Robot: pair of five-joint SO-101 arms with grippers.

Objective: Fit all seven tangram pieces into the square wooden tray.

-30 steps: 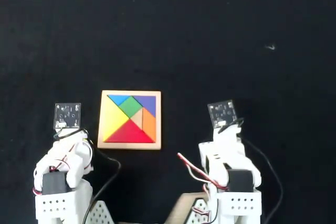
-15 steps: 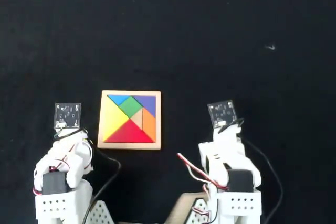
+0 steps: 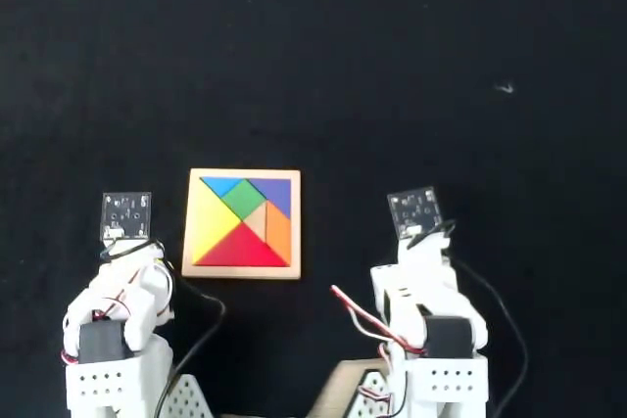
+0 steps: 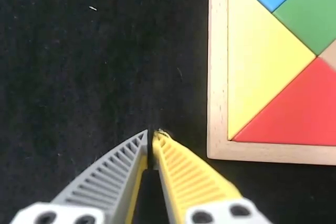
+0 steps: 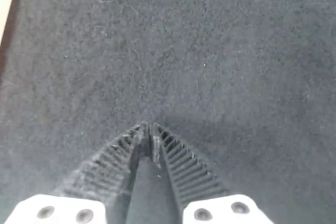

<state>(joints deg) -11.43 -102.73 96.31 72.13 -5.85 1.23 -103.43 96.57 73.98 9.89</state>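
Black tabletop (image 3: 392,95) | square wooden tray (image 3: 244,272) sits near, left of centre, between the arms | seven tangram pieces (image 3: 240,240) fill it, task judged complete | left gripper (image 4: 151,136), right gripper (image 5: 148,127): fingers together, empty

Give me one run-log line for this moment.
tray: seven pieces in | left jaws: shut, empty, beside tray | right jaws: shut, empty, over cloth
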